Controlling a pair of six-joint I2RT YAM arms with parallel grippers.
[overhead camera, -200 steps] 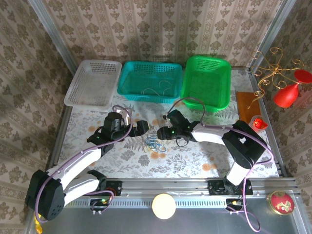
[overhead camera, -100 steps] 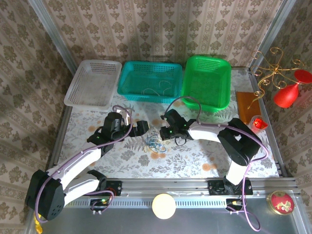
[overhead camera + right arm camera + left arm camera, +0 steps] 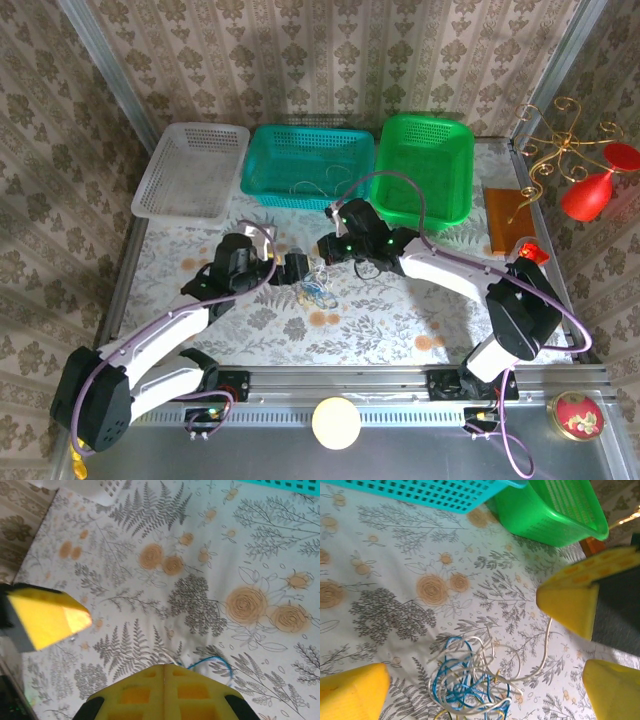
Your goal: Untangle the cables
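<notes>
The cables [image 3: 318,284] are a small clump of blue, white and yellowish wires on the flowered tablecloth at mid-table. In the left wrist view the cables [image 3: 455,685] lie between the fingers of my left gripper [image 3: 482,680], which is open around them without touching. One white strand [image 3: 547,645] rises from the clump to the yellow fingers [image 3: 570,602] of my right gripper. My right gripper [image 3: 325,250] sits just behind the clump, shut on that strand. In the right wrist view my right gripper [image 3: 165,667] has its jaws pressed together, with a blue loop [image 3: 217,662] beside the tip.
A white basket [image 3: 190,170], a teal basket [image 3: 308,160] with thin wire inside, and a green basket [image 3: 425,165] line the back. An orange board [image 3: 505,215] and red ornaments [image 3: 590,195] stand at the right. The other arm's yellow finger [image 3: 47,617] is close by.
My right gripper has shut on a white strand and drawn back from the clump, the arm stretching out. My left gripper has barely moved, still beside the clump.
</notes>
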